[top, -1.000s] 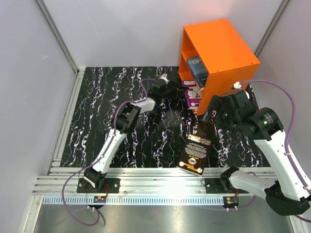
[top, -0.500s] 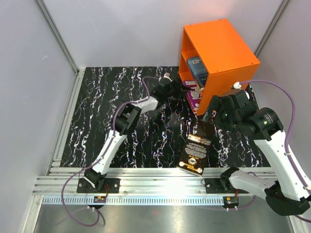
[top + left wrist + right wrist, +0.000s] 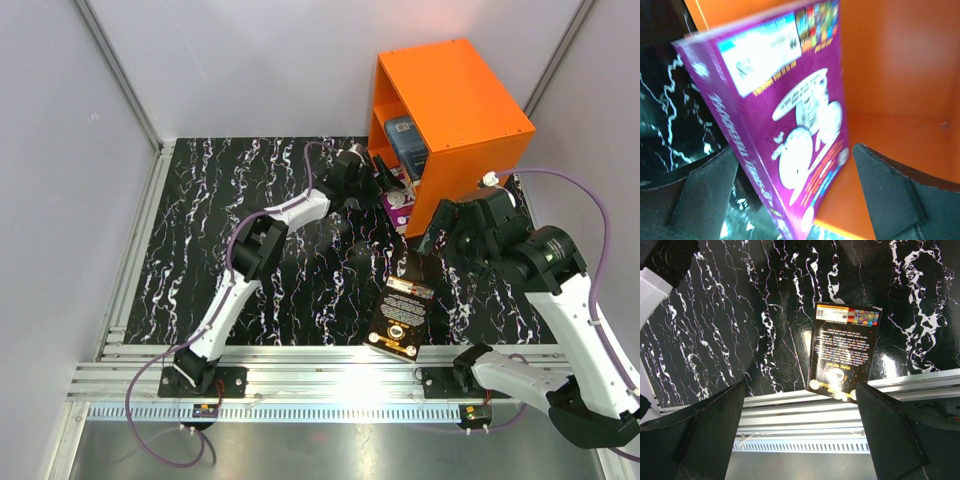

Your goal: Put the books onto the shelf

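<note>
Top view: the shelf (image 3: 465, 100) is seen at the far right of the mat (image 3: 230, 200), with its open side facing left. A grey-blue book (image 3: 404, 138) is lodged in the upper compartment. A purple book (image 3: 397, 203) is seen at the mouth of the lower compartment. The left arm is stretched far and right, and the left gripper (image 3: 376, 180) is placed at that book's far end. A black book (image 3: 402, 305) is laid flat near the right, well apart from the shelf, with its near edge over the rail (image 3: 300, 355). The right gripper (image 3: 432, 232) is hung above the mat between the shelf's near corner and the black book; nothing is seen in it.

Left wrist view: the purple book is stood tilted on its edge, back cover towards the camera, against the orange inside of the shelf. The left gripper's fingers (image 3: 705, 195) are spread wide on either side of the book. The jaws are parted; contact with the book cannot be told.

Right wrist view: the right gripper's fingers (image 3: 890, 435) are spread wide with nothing between them. The black book is seen below, flat on the mat, its near end resting over the rail.
</note>
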